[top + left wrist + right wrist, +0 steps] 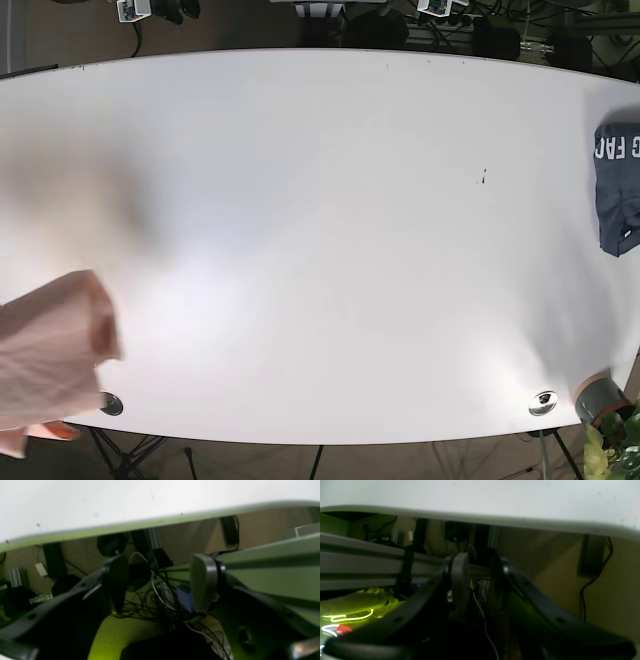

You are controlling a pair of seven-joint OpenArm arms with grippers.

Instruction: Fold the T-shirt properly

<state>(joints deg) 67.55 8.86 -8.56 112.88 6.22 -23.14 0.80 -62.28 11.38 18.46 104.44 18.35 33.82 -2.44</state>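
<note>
A folded dark T-shirt (617,185) lies at the far edge of the white counter (320,240) on the left arm's side, while both arms hover beyond the rim, left fingers (203,582) spread and right fingers (460,580) mostly closed, both empty.

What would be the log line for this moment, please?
left pincer: open, empty | right pincer: mostly closed, empty | pink cloth: table edge | dark shirt: folded, opposite edge
</note>
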